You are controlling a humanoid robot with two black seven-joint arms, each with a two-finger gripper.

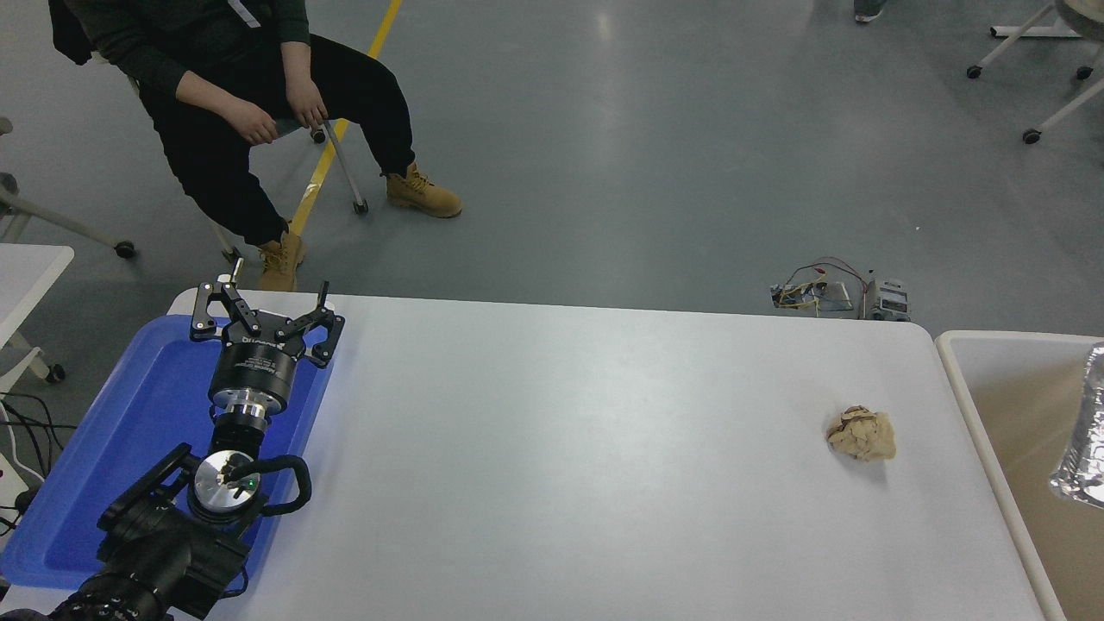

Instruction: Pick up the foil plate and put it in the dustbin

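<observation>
Dropping into the dustbin (975, 362) at the right edge of the frame, the foil plate (1082, 440) seems almost placed.
Only a strip of it shows, tilted against the beige inside, so the task looks nearly done. Left tool (263, 312) rests spread over the blue tray (121, 431); the right tool is out of view.

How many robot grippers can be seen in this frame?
1. The left gripper is parked open over the blue tray at the table's left end. The right gripper is out of view; only the foil plate shows inside the dustbin.
</observation>
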